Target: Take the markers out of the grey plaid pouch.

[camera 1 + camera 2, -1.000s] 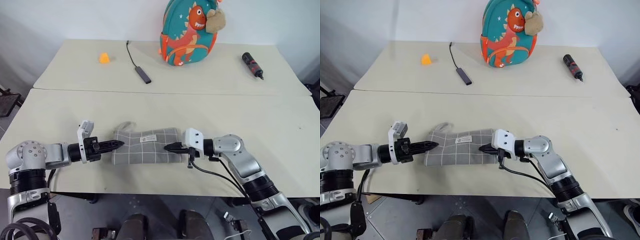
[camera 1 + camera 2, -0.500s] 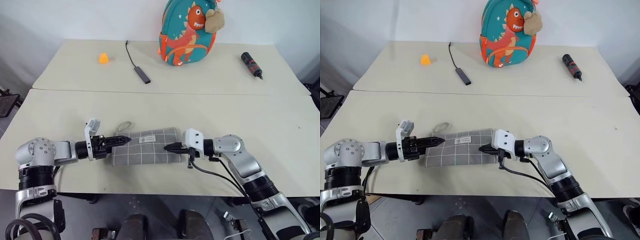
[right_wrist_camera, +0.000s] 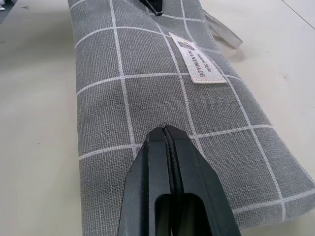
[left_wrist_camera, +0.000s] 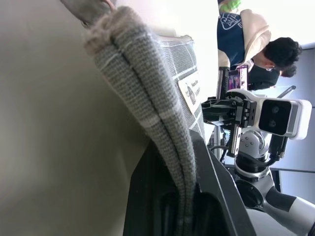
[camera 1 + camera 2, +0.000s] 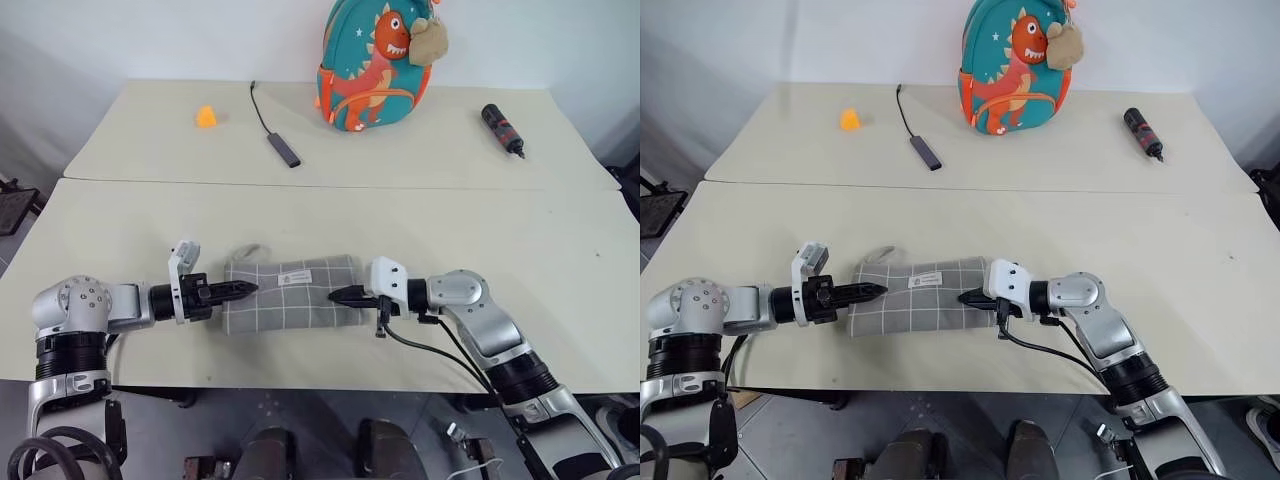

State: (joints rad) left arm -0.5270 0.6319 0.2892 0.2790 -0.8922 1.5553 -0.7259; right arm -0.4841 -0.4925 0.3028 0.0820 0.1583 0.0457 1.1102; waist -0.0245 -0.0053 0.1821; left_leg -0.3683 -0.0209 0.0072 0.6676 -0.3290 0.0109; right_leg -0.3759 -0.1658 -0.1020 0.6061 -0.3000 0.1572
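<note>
The grey plaid pouch (image 5: 290, 293) lies flat near the front edge of the near table, its white label facing up. My left gripper (image 5: 247, 289) is shut on the pouch's left edge. In the left wrist view the folded fabric (image 4: 147, 93) runs down between the black fingers (image 4: 216, 196). My right gripper (image 5: 335, 295) is shut, its tips against the pouch's right end. The right wrist view shows its closed fingers (image 3: 164, 129) lying on the plaid fabric (image 3: 147, 88). The markers are hidden.
On the far table stand a teal and orange dinosaur backpack (image 5: 372, 65), a black cable with a flat dongle (image 5: 278, 140), a small orange object (image 5: 206, 116) and a black cylinder (image 5: 503, 130). A person (image 4: 256, 44) shows in the left wrist view.
My left gripper opened over the pouch's left end half a second ago and has now shut on its edge. The right gripper has stayed still.
</note>
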